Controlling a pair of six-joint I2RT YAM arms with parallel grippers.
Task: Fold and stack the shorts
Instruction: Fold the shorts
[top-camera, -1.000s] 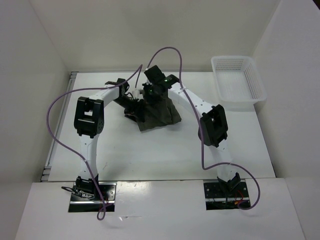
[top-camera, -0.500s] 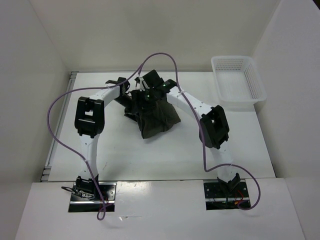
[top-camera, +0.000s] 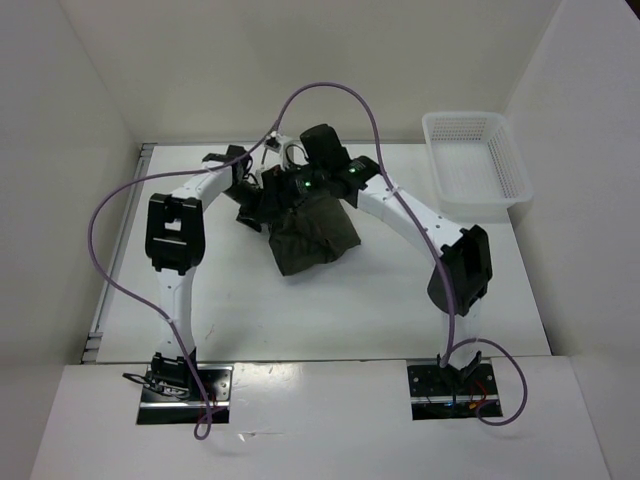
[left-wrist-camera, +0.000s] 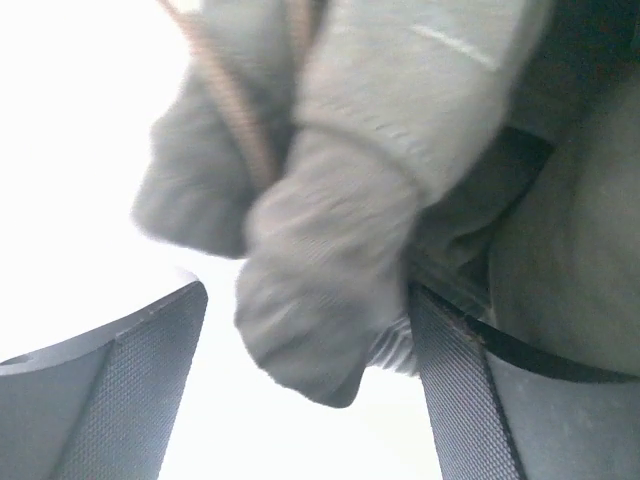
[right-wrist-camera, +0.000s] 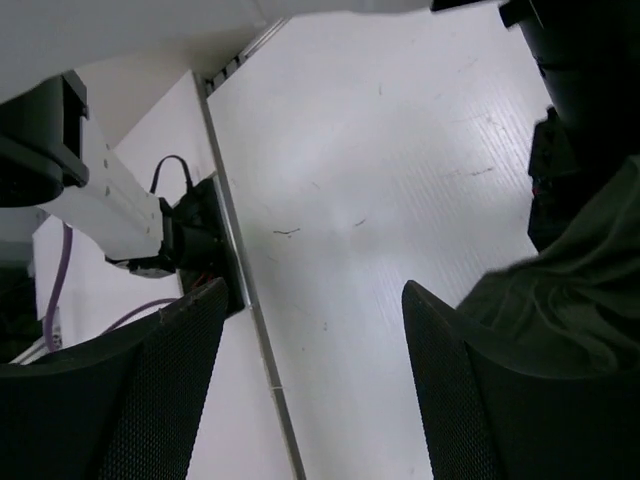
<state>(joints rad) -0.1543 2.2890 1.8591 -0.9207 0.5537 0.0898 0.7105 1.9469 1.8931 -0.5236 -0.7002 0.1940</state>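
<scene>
Top external view is showing you the dark olive-green soft cloth shorts (top-camera: 315, 235) lying bunched in a crumpled heap on the white table (top-camera: 250, 300), a little above the middle of the frame. Your two arms are reaching in over the upper edge of that heap, one from each side, with their wrists sitting close together. The white plastic mesh basket (top-camera: 478, 165) is sitting in the upper right of the frame, well apart from the shorts.

Left wrist view: your left gripper (left-wrist-camera: 305, 300) is standing with its jaws spread and is clamping nothing. A rounded fold of the shorts is hanging between the fingers and touching the one at the lower right of the frame. A bright gap is showing beside the finger (left-wrist-camera: 120, 390) at the lower left. A thin reddish-brown cord (left-wrist-camera: 235, 110) is running down across the cloth in the upper left.

Right wrist view: your right gripper (right-wrist-camera: 315, 290) is standing wide apart, with bare table showing between its fingers. The shorts are lying at the right edge of the frame, beyond the right-hand finger. I cannot tell whether the cloth is touching it.
</scene>
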